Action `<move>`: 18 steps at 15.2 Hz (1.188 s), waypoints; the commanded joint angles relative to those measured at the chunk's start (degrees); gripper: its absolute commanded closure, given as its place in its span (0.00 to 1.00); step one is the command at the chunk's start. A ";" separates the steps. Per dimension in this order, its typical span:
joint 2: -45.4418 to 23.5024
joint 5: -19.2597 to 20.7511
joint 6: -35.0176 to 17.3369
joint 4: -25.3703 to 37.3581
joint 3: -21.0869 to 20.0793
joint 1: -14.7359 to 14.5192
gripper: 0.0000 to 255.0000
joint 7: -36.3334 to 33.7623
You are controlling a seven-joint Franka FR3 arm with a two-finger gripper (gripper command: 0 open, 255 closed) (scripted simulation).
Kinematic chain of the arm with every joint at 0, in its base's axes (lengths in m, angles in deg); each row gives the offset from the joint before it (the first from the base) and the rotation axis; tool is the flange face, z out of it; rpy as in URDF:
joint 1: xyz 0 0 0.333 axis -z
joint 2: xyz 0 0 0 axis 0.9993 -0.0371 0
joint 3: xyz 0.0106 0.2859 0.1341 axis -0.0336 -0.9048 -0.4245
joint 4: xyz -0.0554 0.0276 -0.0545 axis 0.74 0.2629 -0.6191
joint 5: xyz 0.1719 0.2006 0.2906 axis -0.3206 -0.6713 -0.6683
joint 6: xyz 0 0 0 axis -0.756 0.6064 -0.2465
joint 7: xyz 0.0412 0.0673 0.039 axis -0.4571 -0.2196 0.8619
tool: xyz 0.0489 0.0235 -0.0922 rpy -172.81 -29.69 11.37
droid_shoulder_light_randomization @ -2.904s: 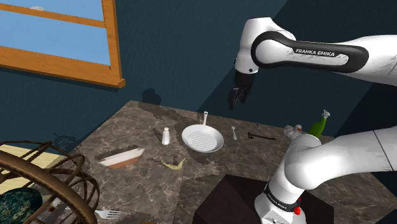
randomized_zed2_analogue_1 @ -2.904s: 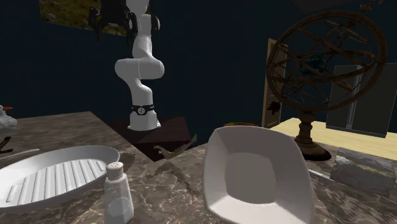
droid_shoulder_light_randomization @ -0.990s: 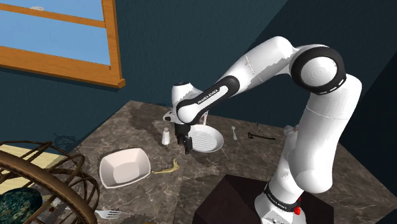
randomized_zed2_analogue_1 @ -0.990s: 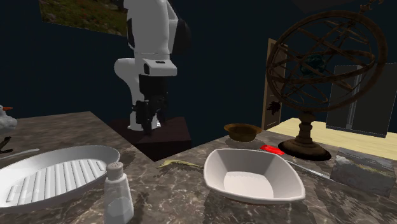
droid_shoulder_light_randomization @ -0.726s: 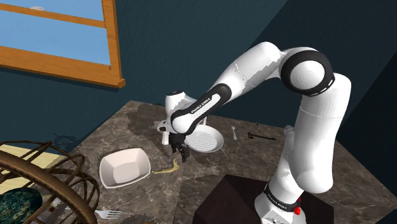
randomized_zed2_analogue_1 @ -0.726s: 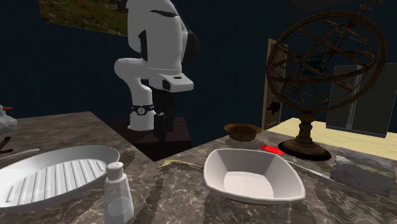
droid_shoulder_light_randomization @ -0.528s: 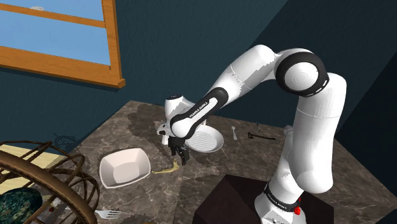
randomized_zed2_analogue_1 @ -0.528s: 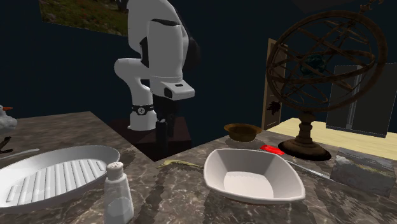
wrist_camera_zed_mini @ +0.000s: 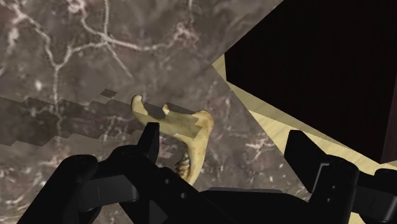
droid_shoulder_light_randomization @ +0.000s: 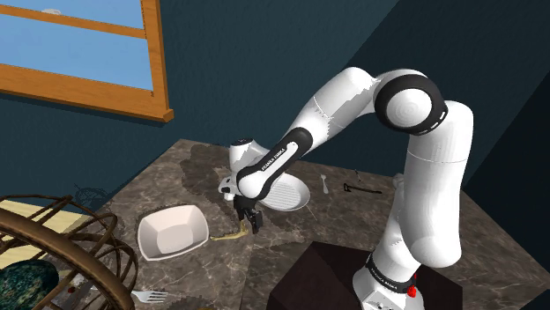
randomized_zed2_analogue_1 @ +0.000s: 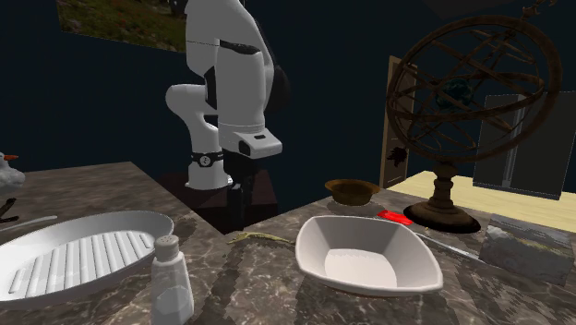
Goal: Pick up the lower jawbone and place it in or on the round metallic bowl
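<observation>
Marble counter [droid_shoulder_light_randomization: 167, 176] runs off the shoulder view's bottom edge. White arm [droid_shoulder_light_randomization: 353, 97] bends down over it; 2nd exterior view cuts off the arm's top. White dish [droid_shoulder_light_randomization: 172, 231] sits near the jawbone [wrist_camera_zed_mini: 191, 130]. Small brown round bowl [randomized_zed2_analogue_1: 351, 190] lies beyond the dish, well apart. Arm's gripper [wrist_camera_zed_mini: 225, 137] hangs low w/ fingers spread wide, pinching nothing. Jawbone lies flat on the counter btwn them, nearer one finger, one end hidden behind the gripper body. Touching that finger or not: can't tell.

Looking from the shoulder view, you find the jawbone [droid_shoulder_light_randomization: 231, 235] just right of the bowl [droid_shoulder_light_randomization: 172, 233], the gripper [droid_shoulder_light_randomization: 249, 225] over it, the pan [droid_shoulder_light_randomization: 298, 194] farther right and behind, and the fork [droid_shoulder_light_randomization: 150, 296] before the bowl.
</observation>
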 commanded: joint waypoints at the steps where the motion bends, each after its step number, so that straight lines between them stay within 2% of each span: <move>1: -0.04 -0.01 -0.06 -0.01 0.00 0.00 0.00 0.00; 4: -0.04 -0.01 -0.05 -0.01 0.00 0.00 0.00 0.00; 5: -0.04 -0.01 -0.05 -0.01 0.00 0.00 1.00 0.00; 14: -0.04 -0.01 -0.05 -0.01 0.00 0.00 1.00 0.00; 15: -0.04 -0.01 -0.05 -0.01 0.00 0.00 0.00 0.00; 17: 1.19 6.60 -7.84 -2.35 1.69 -5.02 0.00 -11.77; 18: 1.35 9.66 -10.12 -2.86 2.76 -7.08 0.00 -16.48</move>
